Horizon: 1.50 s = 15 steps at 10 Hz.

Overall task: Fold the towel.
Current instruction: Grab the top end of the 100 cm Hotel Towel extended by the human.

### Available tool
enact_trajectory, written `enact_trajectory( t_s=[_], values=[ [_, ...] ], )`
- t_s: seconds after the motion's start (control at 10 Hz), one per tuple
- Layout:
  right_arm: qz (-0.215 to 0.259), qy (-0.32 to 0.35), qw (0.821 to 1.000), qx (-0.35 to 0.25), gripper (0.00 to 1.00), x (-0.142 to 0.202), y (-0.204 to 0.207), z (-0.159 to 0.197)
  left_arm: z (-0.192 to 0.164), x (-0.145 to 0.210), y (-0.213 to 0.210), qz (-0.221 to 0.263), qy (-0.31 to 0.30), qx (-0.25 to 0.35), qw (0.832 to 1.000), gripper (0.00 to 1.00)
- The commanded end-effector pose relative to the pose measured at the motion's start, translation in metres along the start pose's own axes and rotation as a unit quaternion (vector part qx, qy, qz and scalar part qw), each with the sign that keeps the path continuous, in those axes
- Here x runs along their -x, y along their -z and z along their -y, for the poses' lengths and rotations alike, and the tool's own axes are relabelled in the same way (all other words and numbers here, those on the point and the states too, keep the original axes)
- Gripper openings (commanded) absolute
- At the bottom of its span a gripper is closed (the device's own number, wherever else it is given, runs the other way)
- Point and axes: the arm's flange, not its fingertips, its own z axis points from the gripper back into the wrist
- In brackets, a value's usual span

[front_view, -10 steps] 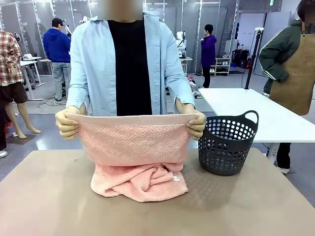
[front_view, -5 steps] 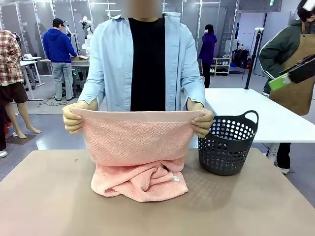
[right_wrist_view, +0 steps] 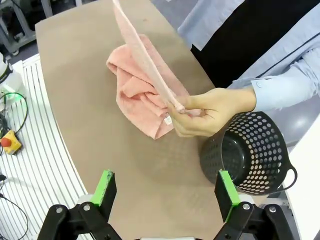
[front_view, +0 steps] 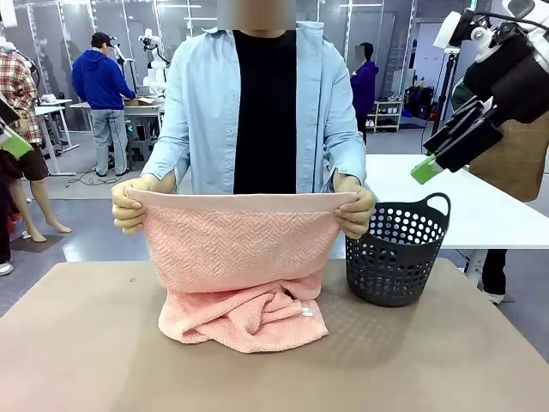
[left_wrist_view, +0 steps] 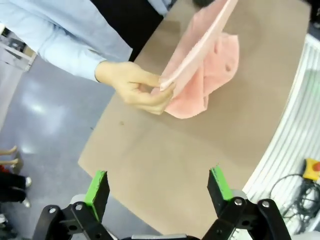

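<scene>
A person at the far side of the table holds the pale pink towel (front_view: 236, 245) up by its top hem, one hand at each corner. Its lower part lies bunched on the table (front_view: 86, 343). My right gripper (front_view: 433, 159) hangs open high at the upper right, above the basket and well away from the towel. At the far left edge, my left gripper (front_view: 10, 137) shows a green pad. In the left wrist view my open left gripper (left_wrist_view: 158, 187) looks down on the towel (left_wrist_view: 200, 75). Below my open right gripper (right_wrist_view: 166, 192) is the towel (right_wrist_view: 145, 95) too.
A dark perforated basket (front_view: 396, 251) stands on the table to the right of the towel, also seen as the basket (right_wrist_view: 250, 155) beside the person's hand (right_wrist_view: 210, 112). A white table (front_view: 429, 184) stands behind it. People stand farther back.
Both arms have come into the front view, the right one at the upper right, the left one at the left edge. The person has shifted slightly right, still holding the towel up.
</scene>
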Motion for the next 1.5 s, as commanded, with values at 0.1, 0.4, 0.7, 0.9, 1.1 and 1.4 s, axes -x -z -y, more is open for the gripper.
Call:
enact_trajectory(
  t_s=[0.1, 0.4, 0.7, 0.9, 1.1, 1.4],
  values=[
    [0.002, -0.001, 1.000, 0.000, 1.00, 0.000, -0.002, -0.002, 0.006, -0.002, 0.007, -0.015, 0.013, -0.008, 1.000, 1.00],
    [0.002, -0.001, 1.000, 0.000, 1.00, 0.000, -0.002, -0.002, 0.006, -0.002, 0.007, -0.015, 0.013, -0.008, 1.000, 1.00],
    [-0.092, -0.115, 0.989, -0.028, 1.00, -0.059, 0.000, -0.004, 0.000, -0.065, 0.006, -0.068, 0.141, 0.029, 0.987, 1.00],
    [-0.132, -0.179, 0.972, -0.074, 1.00, -0.101, 0.016, -0.008, 0.008, -0.100, 0.022, -0.089, 0.209, 0.076, 0.971, 1.00],
    [-0.160, -0.215, 0.959, -0.096, 1.00, -0.129, 0.045, -0.008, 0.018, -0.128, 0.058, -0.092, 0.255, 0.124, 0.955, 1.00],
    [-0.195, -0.236, 0.947, -0.097, 1.00, -0.147, 0.084, -0.009, 0.024, -0.151, 0.093, -0.124, 0.248, 0.133, 0.952, 1.00]
  ],
)
